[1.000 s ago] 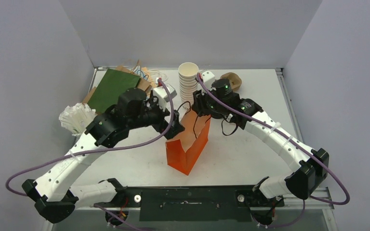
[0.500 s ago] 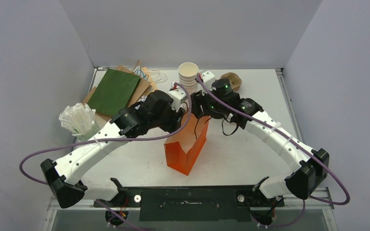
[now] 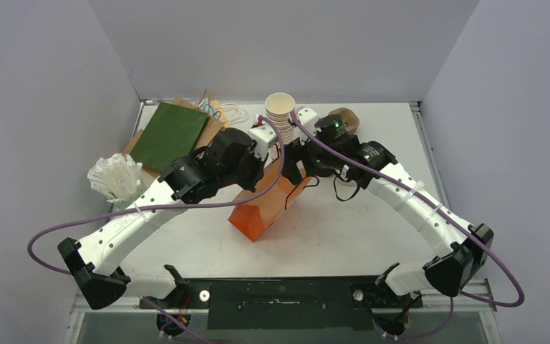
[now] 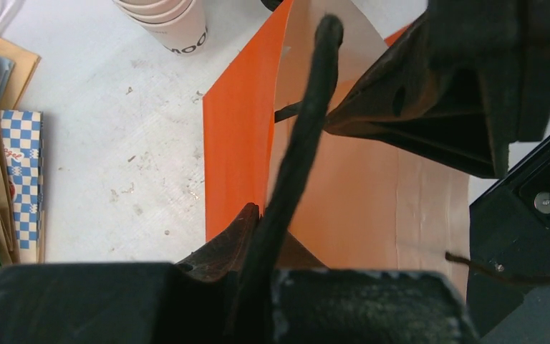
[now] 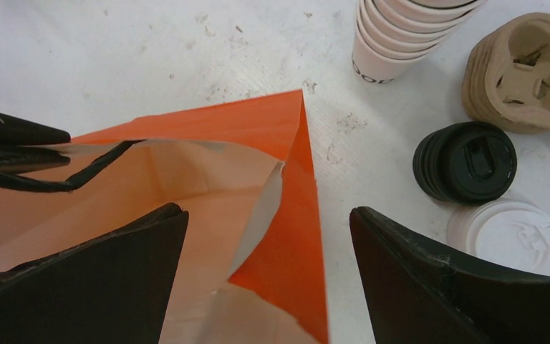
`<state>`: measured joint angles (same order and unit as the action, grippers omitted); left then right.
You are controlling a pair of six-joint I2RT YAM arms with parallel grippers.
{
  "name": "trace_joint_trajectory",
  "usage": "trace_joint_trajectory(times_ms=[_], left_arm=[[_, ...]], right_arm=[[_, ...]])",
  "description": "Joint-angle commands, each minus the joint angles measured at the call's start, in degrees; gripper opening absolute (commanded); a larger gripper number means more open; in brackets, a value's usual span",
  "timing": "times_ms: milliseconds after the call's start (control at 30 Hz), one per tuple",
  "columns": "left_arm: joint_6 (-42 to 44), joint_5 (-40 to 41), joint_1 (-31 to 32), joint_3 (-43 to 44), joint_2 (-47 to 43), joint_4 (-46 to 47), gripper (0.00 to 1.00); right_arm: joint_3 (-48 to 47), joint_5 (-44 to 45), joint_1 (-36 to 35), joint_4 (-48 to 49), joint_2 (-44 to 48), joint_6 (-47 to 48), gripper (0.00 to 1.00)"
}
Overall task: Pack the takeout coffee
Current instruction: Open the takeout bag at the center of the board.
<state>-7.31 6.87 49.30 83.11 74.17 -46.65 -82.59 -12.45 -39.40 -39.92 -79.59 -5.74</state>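
No lidded coffee cups in any view, so can't place them. L gripper is clamped shut on orange paper bag at rim, by black cord handle. R gripper is wide open, empty, straddling bag corner. Bag: thin creased paper, prob. light, floppy. Cups prob. crushable w/ pop-off lids; grip sides below lid, gently. Pulp trays look rough, black lids glossy.

Orange paper bag: matt, pale lining.
White worktop: matt, scuffed.
Black plastic lid stack: smooth, slight sheen.
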Motion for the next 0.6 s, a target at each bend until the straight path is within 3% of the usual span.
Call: trace_joint_trajectory(times_ms=[0, 300, 467, 567], left_arm=[[1.32, -0.64, 0.1, 3.39, -0.93, 0.06, 0.0], [1.94, 0.49, 0.1, 4.47, -2.01, -3.91, 0.0], [1.99, 1.09, 0.1, 4.39, -2.17, -6.9, 0.0], [1.82, 1.91, 0.02, 4.34, -2.27, -7.95, 0.0]], right_arm=[[-2.95, 0.15, -0.97, -2.78, -1.29, 1.21, 0.85], [-4.28, 10.74, -0.94, -1.38, -1.64, -3.14, 0.51], [-4.34, 18.29, -0.91, -0.55, -1.7, -5.23, 0.52], [-4.34, 21.45, -0.87, -0.9, -1.94, -5.58, 0.6]])
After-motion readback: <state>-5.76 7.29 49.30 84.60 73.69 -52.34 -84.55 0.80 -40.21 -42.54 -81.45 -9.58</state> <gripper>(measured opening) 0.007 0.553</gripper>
